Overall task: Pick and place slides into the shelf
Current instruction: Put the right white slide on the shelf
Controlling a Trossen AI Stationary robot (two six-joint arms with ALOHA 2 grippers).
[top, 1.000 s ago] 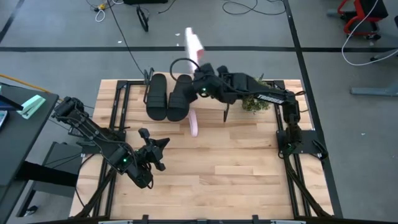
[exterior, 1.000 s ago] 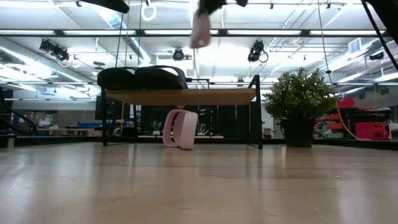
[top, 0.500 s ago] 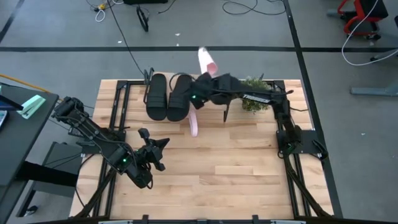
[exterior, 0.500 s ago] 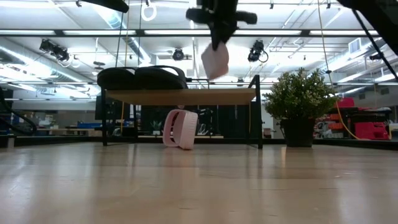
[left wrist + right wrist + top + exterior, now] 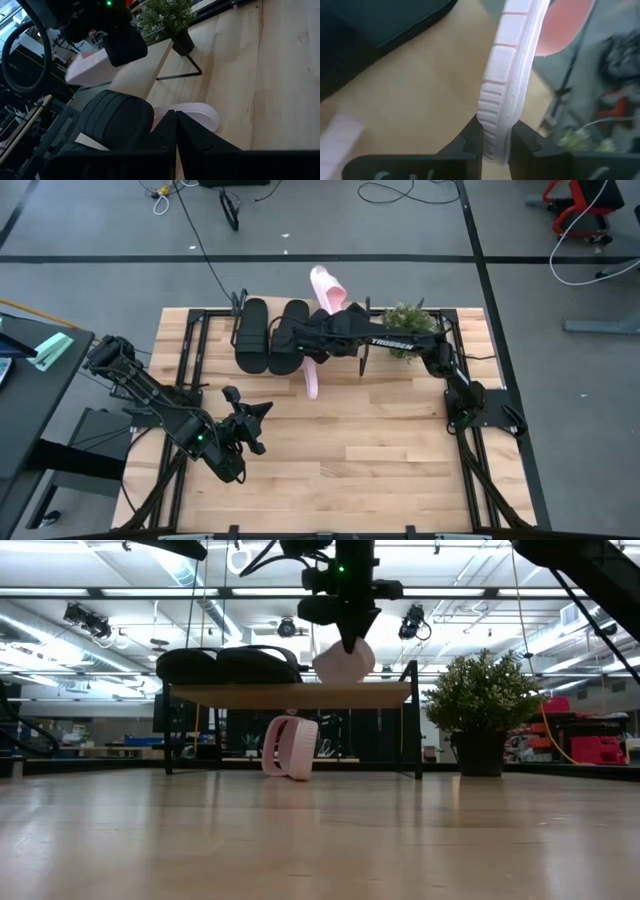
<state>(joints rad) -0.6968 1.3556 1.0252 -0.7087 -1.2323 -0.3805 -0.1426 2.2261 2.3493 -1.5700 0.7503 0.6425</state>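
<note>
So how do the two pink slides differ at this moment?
The pink slide in the right hand is held just above the shelf, beside the black slides. The other pink slide is ungripped, standing on its edge on the table under the shelf. Both are the same light pink; neither lies flat on the shelf top yet.

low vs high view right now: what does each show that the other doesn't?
Only the low view shows the gap under the shelf, where the second pink slide stands on edge on the table.

Only the high view shows the whole left gripper waiting near the table's front left, and the held pink slide overhanging the shelf's far edge.

Both show the right gripper shut on that slide above the shelf, two black slides on top, and the plant.
</note>
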